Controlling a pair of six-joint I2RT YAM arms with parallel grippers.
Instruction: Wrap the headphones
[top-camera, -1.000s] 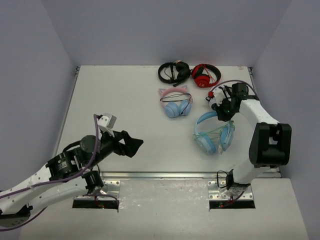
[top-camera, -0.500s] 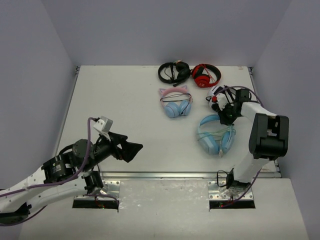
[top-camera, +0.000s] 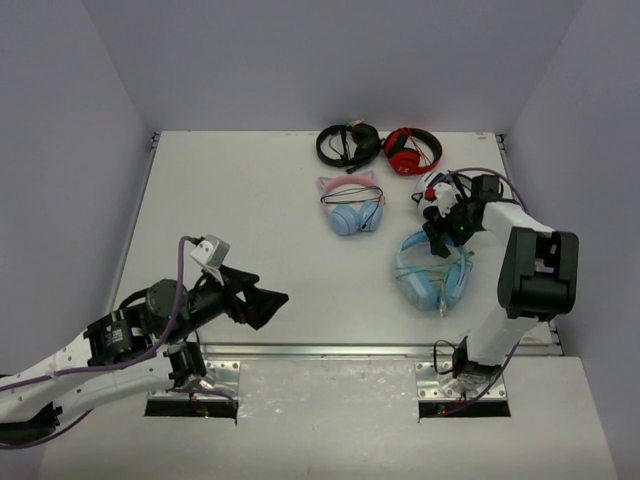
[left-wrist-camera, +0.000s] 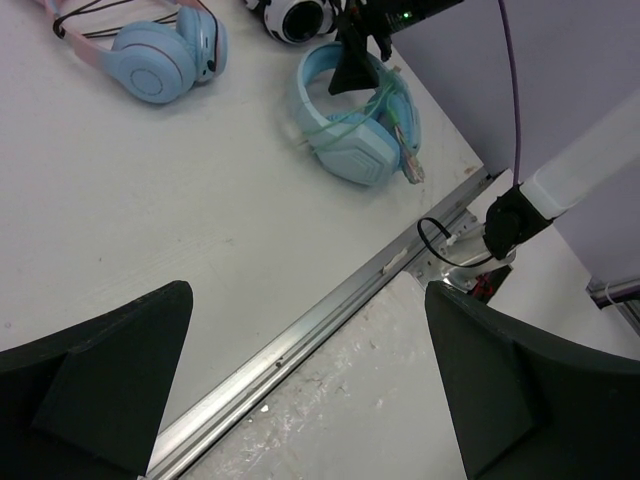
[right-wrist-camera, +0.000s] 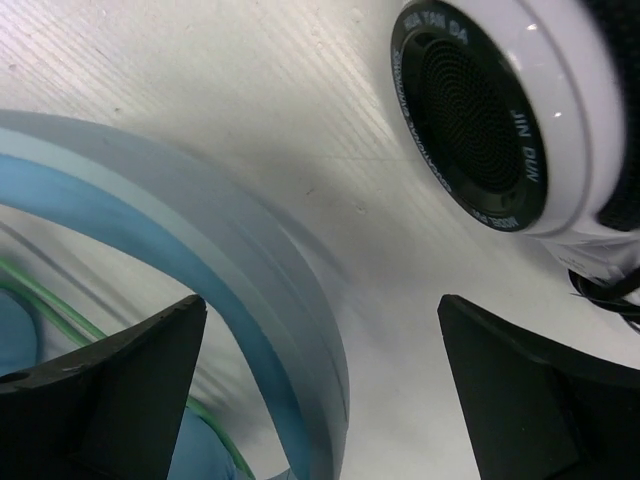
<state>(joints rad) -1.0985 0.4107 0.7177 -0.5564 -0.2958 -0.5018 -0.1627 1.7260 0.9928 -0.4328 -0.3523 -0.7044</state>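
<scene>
The light blue headphones (top-camera: 432, 272) lie flat on the table at the right, with the pale green cable (top-camera: 441, 262) draped across the cups. My right gripper (top-camera: 440, 232) stands open over the top of the headband (right-wrist-camera: 230, 260). One finger is on each side of the band and neither touches it. In the left wrist view the headphones (left-wrist-camera: 355, 130) lie far off with the cable (left-wrist-camera: 397, 108) over them. My left gripper (top-camera: 268, 298) hovers open and empty over the table's near-left part, far from the headphones.
White-and-black headphones (top-camera: 432, 190) lie just behind my right gripper, with one cup (right-wrist-camera: 490, 110) close to it. Pink-and-blue cat-ear headphones (top-camera: 350, 205) sit mid-table. Black (top-camera: 347, 143) and red (top-camera: 412, 150) pairs lie at the back. A metal rail (top-camera: 320, 350) runs along the near edge.
My right gripper has opened and let go of the blue headband. The headphones have shifted slightly and now rest on the table. The left arm has barely moved.
</scene>
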